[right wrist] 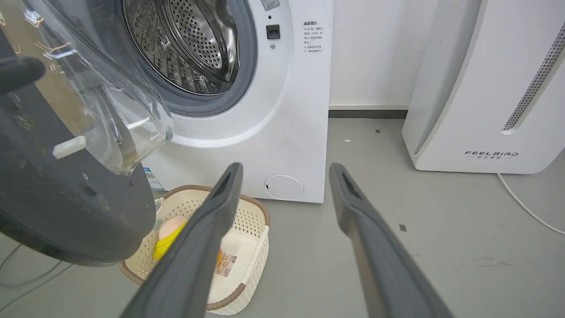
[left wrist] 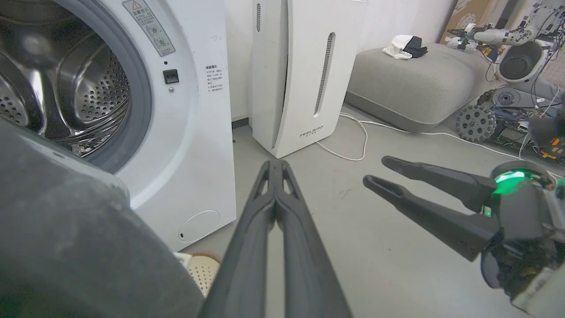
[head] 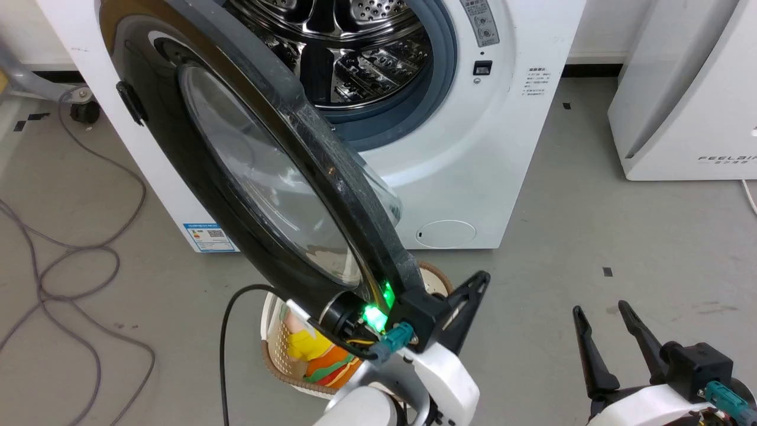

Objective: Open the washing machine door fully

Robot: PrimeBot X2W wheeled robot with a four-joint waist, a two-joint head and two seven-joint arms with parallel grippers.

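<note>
1. Black and glossy on its outer ring, the door (head: 248, 177) stands swung well out from the washing machine (head: 461, 177). It hangs from the machine's left side and leaves the steel drum (head: 366, 53) uncovered.
2. The left gripper (head: 482, 278) has its fingers pressed together with nothing between them. It sits at the door's free lower edge, on the matte inner side. Whether it touches the door I cannot tell.
3. The right gripper (head: 599, 307) is spread wide and empty, well apart from the door.
4. The step in hand looks like pushing the door the rest of its swing. This likely goes best with the flat of the shut fingers on the inner rim, not on the bulging glass. The push should follow the arc leftward so the fingers do not slip off the edge.
5. A cream basket (right wrist: 251, 229) of toys sits on the floor just below the door's edge, so the forearm should stay above it.
6. The grey floor (head: 591, 236) is smooth and level. Loose cables (head: 71, 254) loop at the left, and a white appliance (head: 680, 89) stands off to the right.
</note>
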